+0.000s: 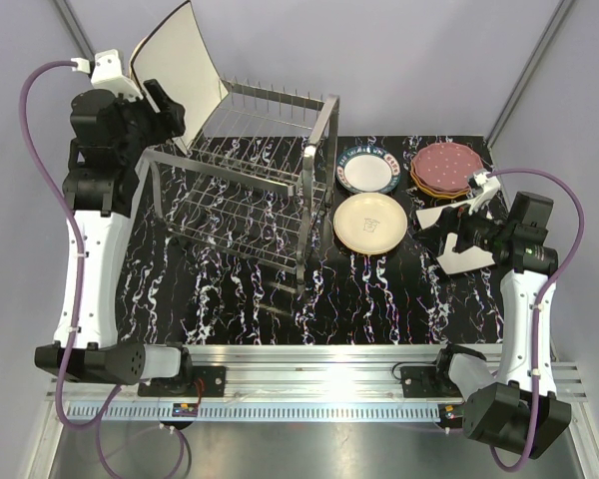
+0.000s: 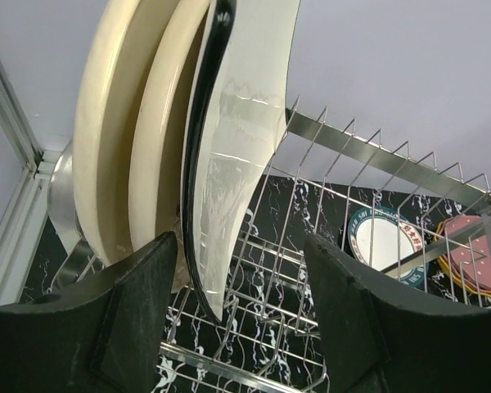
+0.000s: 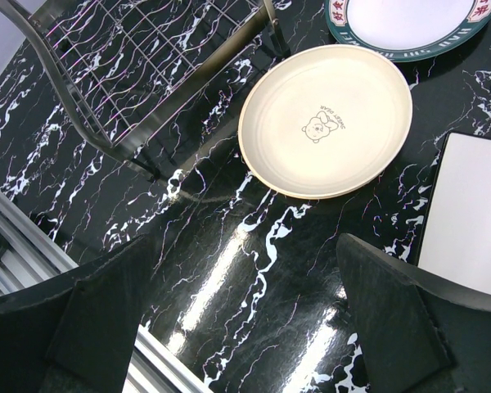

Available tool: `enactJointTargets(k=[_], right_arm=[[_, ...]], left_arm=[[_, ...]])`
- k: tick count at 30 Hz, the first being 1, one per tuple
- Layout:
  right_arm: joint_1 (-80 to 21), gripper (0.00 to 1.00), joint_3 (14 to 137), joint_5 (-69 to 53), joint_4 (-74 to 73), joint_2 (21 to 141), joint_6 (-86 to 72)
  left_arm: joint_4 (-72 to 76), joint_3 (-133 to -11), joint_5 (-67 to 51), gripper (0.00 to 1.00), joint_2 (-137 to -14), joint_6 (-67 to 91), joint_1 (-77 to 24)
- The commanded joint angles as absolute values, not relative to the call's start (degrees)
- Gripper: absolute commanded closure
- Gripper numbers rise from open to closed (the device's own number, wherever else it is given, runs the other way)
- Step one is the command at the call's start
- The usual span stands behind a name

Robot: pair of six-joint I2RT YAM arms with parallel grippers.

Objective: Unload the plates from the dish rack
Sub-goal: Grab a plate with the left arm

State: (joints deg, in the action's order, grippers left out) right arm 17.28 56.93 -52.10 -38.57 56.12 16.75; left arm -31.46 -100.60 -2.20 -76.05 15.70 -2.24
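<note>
The silver wire dish rack (image 1: 250,190) stands left of centre. Three plates stand at its far left end: a cream square plate with a dark edge (image 1: 180,60) and, in the left wrist view, two cream round plates (image 2: 106,155) behind the square one (image 2: 241,139). My left gripper (image 1: 170,105) is open, and the square plate's lower corner hangs between its fingers (image 2: 139,311) without touching them. My right gripper (image 1: 441,232) is open and empty above the table, beside a flat cream square plate (image 1: 471,254).
On the table right of the rack lie a white plate with a dark patterned rim (image 1: 367,170), a cream round plate with a bear print (image 1: 369,222) and a stack topped by a maroon dotted plate (image 1: 444,165). The rack's leg (image 3: 139,123) shows in the right wrist view.
</note>
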Motion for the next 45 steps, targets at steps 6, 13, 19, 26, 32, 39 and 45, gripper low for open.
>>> enactJointTargets(k=[6,13,19,26,32,39,45], right_arm=[[17.14,0.00,56.95,-52.73,-36.74,55.46,18.02],[17.14,0.00,56.95,-52.82,-36.74,55.46,18.19],[17.05,0.00,56.87,-53.00,-36.74,55.37,18.37],[17.05,0.00,56.87,-53.00,-36.56,55.02,18.46],[17.14,0.00,56.78,-53.09,-36.56,54.67,18.54],[17.05,0.00,56.87,-53.17,-36.56,54.76,18.54],[17.14,0.00,56.78,-53.35,-36.47,54.67,18.63]], left_arm=[[-19.79,-95.38,-0.09,0.42,-76.64,9.58,-1.76],[-7.50,-87.46,-0.79,0.48,-74.97,4.49,-1.76],[-2.38,-84.55,-1.05,0.60,-74.62,1.67,-1.84],[-0.18,-82.88,-3.60,0.80,-75.06,0.35,-0.88],[4.48,-80.86,-6.15,1.00,-73.39,1.40,-0.09],[9.31,-81.91,-6.59,1.00,-71.63,3.77,-0.09],[14.14,-83.05,-5.97,1.00,-70.84,7.38,-0.09]])
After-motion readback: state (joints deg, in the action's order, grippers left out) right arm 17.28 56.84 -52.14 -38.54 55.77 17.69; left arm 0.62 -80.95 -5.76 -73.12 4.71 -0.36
